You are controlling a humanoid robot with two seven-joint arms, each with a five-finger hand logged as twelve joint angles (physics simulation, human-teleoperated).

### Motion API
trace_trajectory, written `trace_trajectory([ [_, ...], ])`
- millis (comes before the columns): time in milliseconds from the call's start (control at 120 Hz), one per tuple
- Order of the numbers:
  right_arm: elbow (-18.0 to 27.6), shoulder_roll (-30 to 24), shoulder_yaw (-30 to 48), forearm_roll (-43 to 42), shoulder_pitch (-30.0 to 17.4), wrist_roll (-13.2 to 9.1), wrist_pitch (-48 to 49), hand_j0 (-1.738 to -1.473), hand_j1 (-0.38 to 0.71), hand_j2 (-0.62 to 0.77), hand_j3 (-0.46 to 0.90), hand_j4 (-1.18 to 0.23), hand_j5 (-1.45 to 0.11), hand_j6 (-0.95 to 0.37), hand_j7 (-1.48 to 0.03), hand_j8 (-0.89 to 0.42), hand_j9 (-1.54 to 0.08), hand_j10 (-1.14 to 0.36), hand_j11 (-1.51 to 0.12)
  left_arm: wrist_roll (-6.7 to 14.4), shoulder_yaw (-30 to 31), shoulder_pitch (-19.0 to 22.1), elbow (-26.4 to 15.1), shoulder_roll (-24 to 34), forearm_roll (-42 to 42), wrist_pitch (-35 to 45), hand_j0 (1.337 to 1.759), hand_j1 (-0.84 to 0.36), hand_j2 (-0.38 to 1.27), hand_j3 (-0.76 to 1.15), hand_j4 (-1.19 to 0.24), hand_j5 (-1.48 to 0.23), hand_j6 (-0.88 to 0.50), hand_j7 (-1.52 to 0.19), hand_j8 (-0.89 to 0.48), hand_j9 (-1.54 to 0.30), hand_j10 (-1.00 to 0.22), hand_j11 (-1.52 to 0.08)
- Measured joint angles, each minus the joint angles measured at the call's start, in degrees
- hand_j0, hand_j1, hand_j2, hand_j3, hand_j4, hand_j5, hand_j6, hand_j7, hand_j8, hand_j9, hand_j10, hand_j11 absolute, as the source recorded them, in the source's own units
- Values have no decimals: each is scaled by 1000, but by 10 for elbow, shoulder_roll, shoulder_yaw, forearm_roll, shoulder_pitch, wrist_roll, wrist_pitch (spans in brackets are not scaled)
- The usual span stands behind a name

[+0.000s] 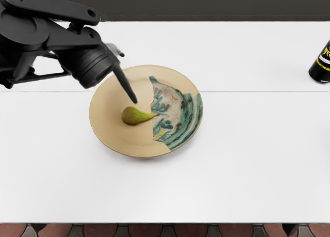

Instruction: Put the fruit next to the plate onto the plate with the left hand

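Observation:
A yellow-green pear (136, 115) lies on its side on the tan plate (108, 123), stem end toward the plate's green and blue painted half. My left hand (111, 66) hovers above the plate's upper left rim, its arm coming in from the left edge. One black finger (125, 84) stretches down toward the pear and ends just above it, apart from the fruit. The hand holds nothing. The right arm is out of view.
A black bottle with a yellow label (322, 61) stands at the right edge of the white table (247, 159). The table's front edge runs along the bottom of the picture.

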Motion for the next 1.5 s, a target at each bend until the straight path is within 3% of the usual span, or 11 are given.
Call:
trace_trajectory([
  [200, 0, 0, 0, 0, 0, 0, 0, -1658, -320, -5, 0, -24, -31, -24, -31, -24, -31, -24, -31, 0, -28, 2, -12, 73, -15, -103, 1658, 331, 12, 0, -17, -22, -17, -22, -14, -21, -18, -21],
  [433, 0, 0, 0, 0, 0, 0, 0, -1658, -320, -5, 0, -24, -31, -24, -31, -24, -31, -24, -31, 0, -63, 37, -24, 170, -29, -226, 1658, 343, 4, 0, -6, -7, -6, -7, -5, -7, -6, -7],
  [725, 0, 0, 0, 0, 0, 0, 0, -1658, -320, -5, 0, -24, -31, -24, -31, -24, -31, -24, -31, 0, -74, 38, -41, 303, -71, -373, 1658, 347, 0, 0, -2, -2, -2, -2, -2, -2, -2, -2],
  [958, 0, 0, 0, 0, 0, 0, 0, -1658, -320, -5, 0, -24, -31, -24, -31, -24, -31, -24, -31, 0, -75, 63, -44, 369, -85, -494, 1658, 348, -1, 0, -1, -1, -1, -1, -1, 0, -1, 0],
  [1175, 0, 0, 0, 0, 0, 0, 0, -1658, -320, -5, 0, -24, -31, -24, -31, -24, -31, -24, -31, 0, -77, 90, -10, 372, -86, -598, 1658, 348, -1, 0, 0, 0, 0, 0, 0, 0, 0, 0],
  [1500, 0, 0, 0, 0, 0, 0, 0, -1658, -320, -5, 0, -24, -31, -24, -31, -24, -31, -24, -31, 0, -91, 114, 18, 347, -82, -622, 1658, 349, -1, 0, 0, 0, 0, 0, 0, 0, 0, 0],
])
